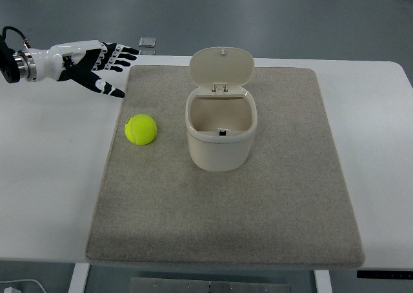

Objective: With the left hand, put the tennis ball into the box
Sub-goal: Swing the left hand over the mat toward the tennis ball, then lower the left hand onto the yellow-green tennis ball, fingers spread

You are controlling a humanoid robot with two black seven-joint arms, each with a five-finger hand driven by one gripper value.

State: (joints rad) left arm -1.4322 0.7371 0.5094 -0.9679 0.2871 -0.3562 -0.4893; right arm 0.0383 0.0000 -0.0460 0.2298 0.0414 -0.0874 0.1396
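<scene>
Your left hand [97, 66] hung empty at upper left, fingers spread, while the tennis ball [141, 130] sat on the mat [226, 215] left of centre beside the open-lidded box [221, 133], so you were at the reach: next, lower onto it and close.

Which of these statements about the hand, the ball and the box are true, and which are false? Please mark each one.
1. The left hand holds the tennis ball. False: it holds nothing, fingers spread, apart from the ball.
2. The box has its lid open. True.
3. The ball lies inside the box. False: it lies on the mat, left of the box.
4. The box stands on the mat. True.
</scene>
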